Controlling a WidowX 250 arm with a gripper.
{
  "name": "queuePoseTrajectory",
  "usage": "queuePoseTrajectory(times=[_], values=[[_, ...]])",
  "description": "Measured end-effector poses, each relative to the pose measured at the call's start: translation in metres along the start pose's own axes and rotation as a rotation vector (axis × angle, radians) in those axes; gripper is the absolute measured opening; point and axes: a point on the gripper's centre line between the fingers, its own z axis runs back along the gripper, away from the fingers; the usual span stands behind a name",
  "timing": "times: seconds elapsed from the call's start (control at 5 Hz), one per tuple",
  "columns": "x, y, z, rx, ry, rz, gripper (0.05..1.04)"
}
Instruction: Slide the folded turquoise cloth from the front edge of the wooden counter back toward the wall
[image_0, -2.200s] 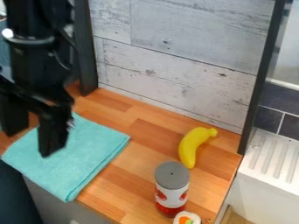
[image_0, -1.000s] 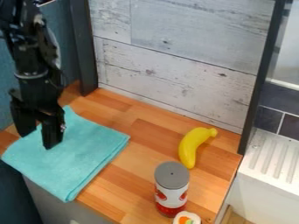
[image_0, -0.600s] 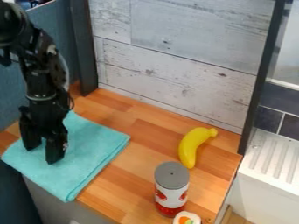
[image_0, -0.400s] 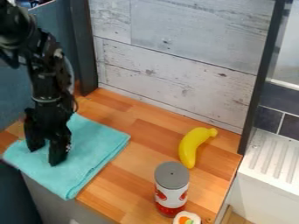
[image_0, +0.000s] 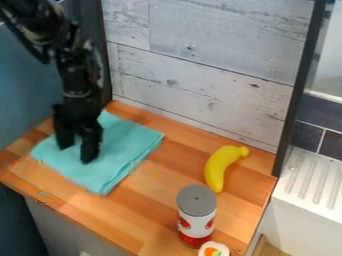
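at nine o'clock on the soft, light-looking cloth (image_0: 125, 142), the gripper (image_0: 76, 155) is standing half-open, holding nothing; cloth is inviting edgewise pinching.

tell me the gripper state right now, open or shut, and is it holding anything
Gripper: open, fingers apart and pointing down at the teal cloth, with nothing visibly clamped between them.
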Motion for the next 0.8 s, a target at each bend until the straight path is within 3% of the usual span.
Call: queuePoseTrajectory(times=[0.2,0.4,0.8], values=[[0.03,0.002,0.004,0.013,-0.02,0.004,1.002],[0.043,0.002,0.003,-0.001,-0.026,0.019,1.002],[0.035,-0.004,0.007,-0.027,-0.023,0.083,1.001]])
